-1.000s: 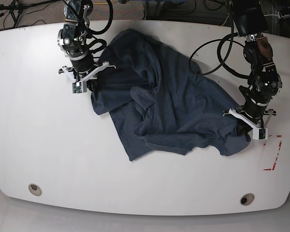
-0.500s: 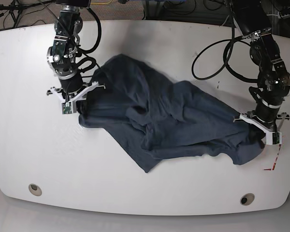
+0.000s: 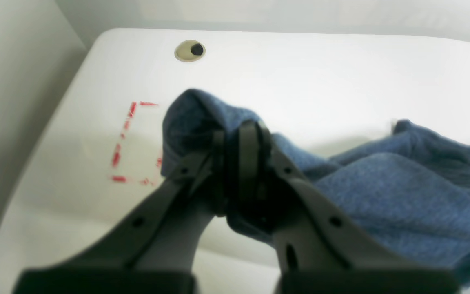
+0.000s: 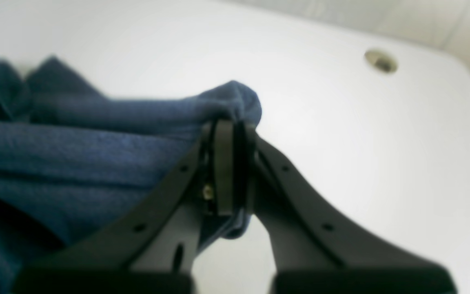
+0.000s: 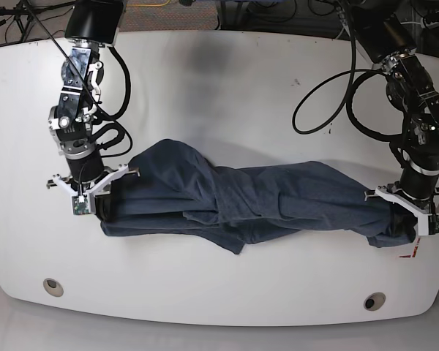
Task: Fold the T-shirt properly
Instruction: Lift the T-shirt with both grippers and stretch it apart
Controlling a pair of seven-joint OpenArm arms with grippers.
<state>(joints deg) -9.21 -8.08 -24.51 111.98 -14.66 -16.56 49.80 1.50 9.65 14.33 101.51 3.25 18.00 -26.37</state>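
Note:
The dark navy T-shirt (image 5: 263,197) hangs stretched in a long bunched band across the white table (image 5: 219,95), pulled between both grippers. In the base view my left gripper (image 5: 407,219) holds its right end and my right gripper (image 5: 94,201) holds its left end. The left wrist view shows the left gripper (image 3: 235,136) shut on a fold of the T-shirt (image 3: 402,188), which trails off to the right. In the right wrist view the right gripper (image 4: 233,128) is shut on a rounded fold of the T-shirt (image 4: 76,155), which trails left.
Red tape marks (image 5: 417,248) lie on the table just beside the left gripper, and the marks (image 3: 123,143) also show in the left wrist view. Round holes (image 5: 53,286) (image 5: 374,300) sit near the table's front edge. Black cables (image 5: 329,88) loop at the back right.
Both arms have moved toward the table's front edge and further apart. The T-shirt went from a wide crumpled heap to a long band stretched between the grippers.

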